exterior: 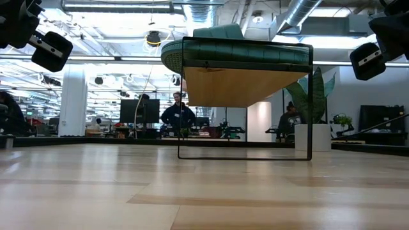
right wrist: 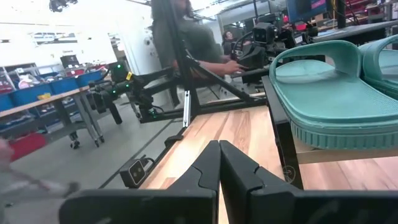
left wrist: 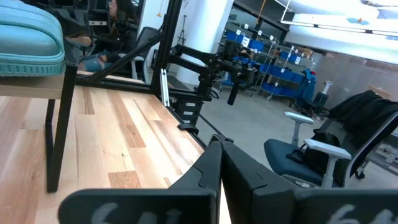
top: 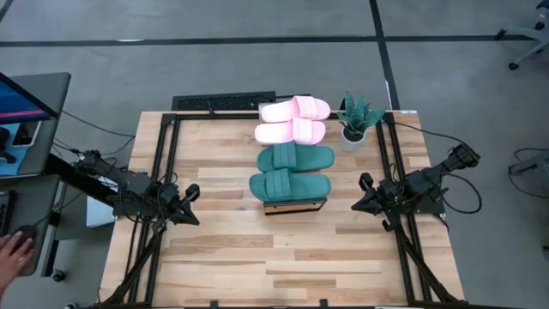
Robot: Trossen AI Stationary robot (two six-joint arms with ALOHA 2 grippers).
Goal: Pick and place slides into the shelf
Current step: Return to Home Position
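The shelf [top: 294, 206] carried two pink slides [top: 292, 131] and two green slides [top: 292, 160] on its top, while the left gripper [left wrist: 221, 148] and right gripper [right wrist: 219, 147] sat fully closed, holding nothing.

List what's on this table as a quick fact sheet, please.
Shelf: low rack, mid-table
Pink slides: two, side by side on the shelf, plant end
Teal slides: two, on the shelf's other end
Left gripper: shut, empty, clear of shelf
Right gripper: shut, empty, clear of shelf
Potted plant: beside the pink slides
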